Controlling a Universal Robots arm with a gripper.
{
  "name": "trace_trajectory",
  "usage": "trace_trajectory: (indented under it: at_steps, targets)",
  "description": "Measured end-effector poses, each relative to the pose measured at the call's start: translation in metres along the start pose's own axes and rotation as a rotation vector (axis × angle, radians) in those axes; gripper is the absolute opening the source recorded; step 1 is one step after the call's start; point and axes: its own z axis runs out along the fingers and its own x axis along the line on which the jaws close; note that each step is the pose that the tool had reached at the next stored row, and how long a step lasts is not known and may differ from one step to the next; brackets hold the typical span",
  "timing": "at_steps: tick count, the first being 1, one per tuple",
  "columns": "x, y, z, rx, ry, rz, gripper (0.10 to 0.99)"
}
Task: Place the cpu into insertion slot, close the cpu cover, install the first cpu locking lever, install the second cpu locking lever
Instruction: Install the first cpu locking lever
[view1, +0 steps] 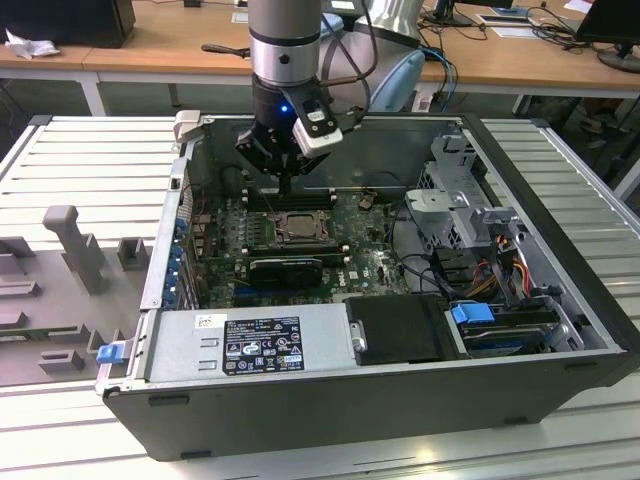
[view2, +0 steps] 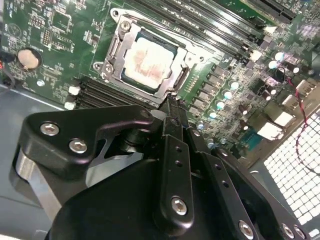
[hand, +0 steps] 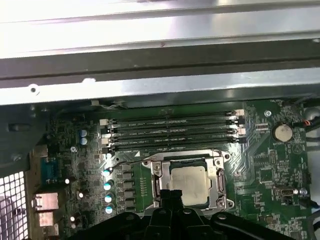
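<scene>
The cpu (view2: 147, 62) is seated in the insertion slot (view2: 119, 46). The claw (view2: 170, 101) is held pressed together just beside 1 edge of the slot.

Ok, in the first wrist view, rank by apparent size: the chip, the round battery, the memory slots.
1. memory slots, largest by far.
2. chip.
3. round battery, smallest.
All sit on one board, so nearness hardly skews it.
</scene>
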Motion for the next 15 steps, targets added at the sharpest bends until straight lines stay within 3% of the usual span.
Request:
trace_trajectory:
  at_steps: [4, 10, 14, 15]
  targets:
    - [0.0146, -0.0010, 0.0009, 0.000, -0.0009, -0.001, 0.106]
    - [0.0457, -0.0029, 0.0037, 0.000, -0.0023, -0.002, 0.106]
    - [0.0528, 0.0023, 0.0067, 0.000, -0.0023, -0.002, 0.106]
    - [0.0542, 0.0077, 0.0084, 0.000, -0.0022, -0.002, 0.106]
